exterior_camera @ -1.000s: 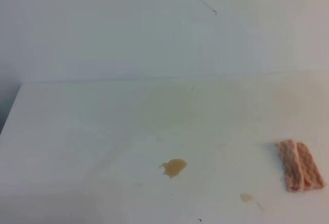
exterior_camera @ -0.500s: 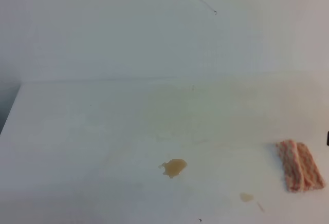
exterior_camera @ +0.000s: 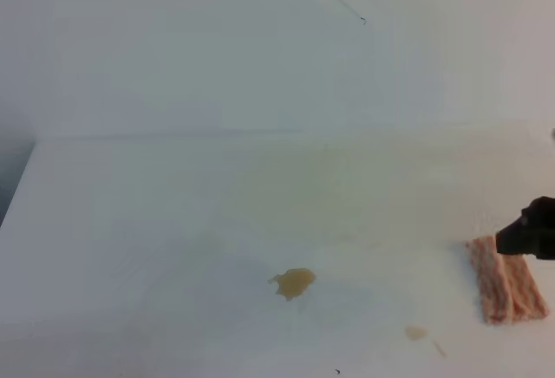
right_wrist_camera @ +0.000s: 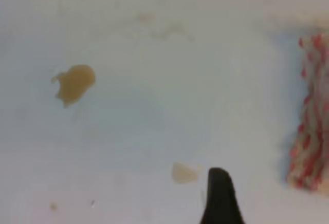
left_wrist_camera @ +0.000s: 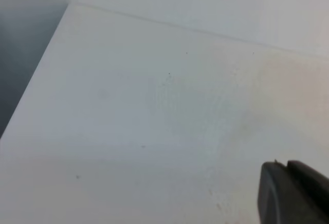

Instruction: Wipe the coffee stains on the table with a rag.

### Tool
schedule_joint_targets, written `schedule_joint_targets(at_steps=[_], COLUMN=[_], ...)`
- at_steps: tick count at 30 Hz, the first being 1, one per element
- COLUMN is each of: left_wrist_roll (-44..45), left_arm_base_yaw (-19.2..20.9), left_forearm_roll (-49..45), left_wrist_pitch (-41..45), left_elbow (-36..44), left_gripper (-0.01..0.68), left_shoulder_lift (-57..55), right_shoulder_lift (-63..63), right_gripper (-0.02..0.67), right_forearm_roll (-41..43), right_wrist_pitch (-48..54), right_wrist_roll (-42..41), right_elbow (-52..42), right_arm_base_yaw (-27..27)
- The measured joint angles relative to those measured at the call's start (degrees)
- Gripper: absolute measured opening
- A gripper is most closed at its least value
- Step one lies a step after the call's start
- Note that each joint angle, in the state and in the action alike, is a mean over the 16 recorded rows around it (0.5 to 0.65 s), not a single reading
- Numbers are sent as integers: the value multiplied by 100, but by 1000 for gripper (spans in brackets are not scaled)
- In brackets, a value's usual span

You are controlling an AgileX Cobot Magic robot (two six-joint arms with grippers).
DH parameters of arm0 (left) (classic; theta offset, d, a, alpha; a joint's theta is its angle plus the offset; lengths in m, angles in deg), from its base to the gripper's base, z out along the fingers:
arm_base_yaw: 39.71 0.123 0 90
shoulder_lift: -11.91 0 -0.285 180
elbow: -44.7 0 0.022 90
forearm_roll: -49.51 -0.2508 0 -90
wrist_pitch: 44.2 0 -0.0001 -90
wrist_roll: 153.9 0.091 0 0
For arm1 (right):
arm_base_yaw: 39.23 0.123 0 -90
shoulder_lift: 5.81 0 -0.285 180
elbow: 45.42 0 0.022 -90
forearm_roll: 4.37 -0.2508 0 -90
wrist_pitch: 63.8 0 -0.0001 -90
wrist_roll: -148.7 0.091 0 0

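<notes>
On the white tabletop [exterior_camera: 130,222], a folded pink-and-white textured rag [exterior_camera: 507,283] lies at the right, a dark right gripper [exterior_camera: 531,232], fingers' state unclear, over its far end, tan coffee stains [exterior_camera: 294,283] left.

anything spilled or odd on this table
Yes: two tan coffee stains on the white table, a bigger blotch near the middle and a smaller faint one toward the pink rag. Nothing else looks odd.

Looks like a bare lab or test bench: plain white table [exterior_camera: 130,222] against a blank white wall [exterior_camera: 217,48], small staged stains [exterior_camera: 294,283] on it, no household clutter near the table.
</notes>
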Motion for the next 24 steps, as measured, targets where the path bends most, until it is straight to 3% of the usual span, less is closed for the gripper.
schedule_joint_targets(at_steps=[12, 24], left_wrist_roll=[0, 0], left_arm_base_yaw=[0, 0], left_forearm_roll=[0, 0], left_wrist_pitch=[0, 0], left_elbow=[0, 0], left_gripper=[-3, -3], left_shoulder_lift=[0, 0], right_shoulder_lift=[1194, 2220], right_gripper=[451, 420], right_forearm_roll=[2715, 2984], right_wrist_pitch=[133, 239], right_wrist_roll=[2533, 3016], right_elbow=[1228, 1462], right_arm_base_yaw=[982, 1099])
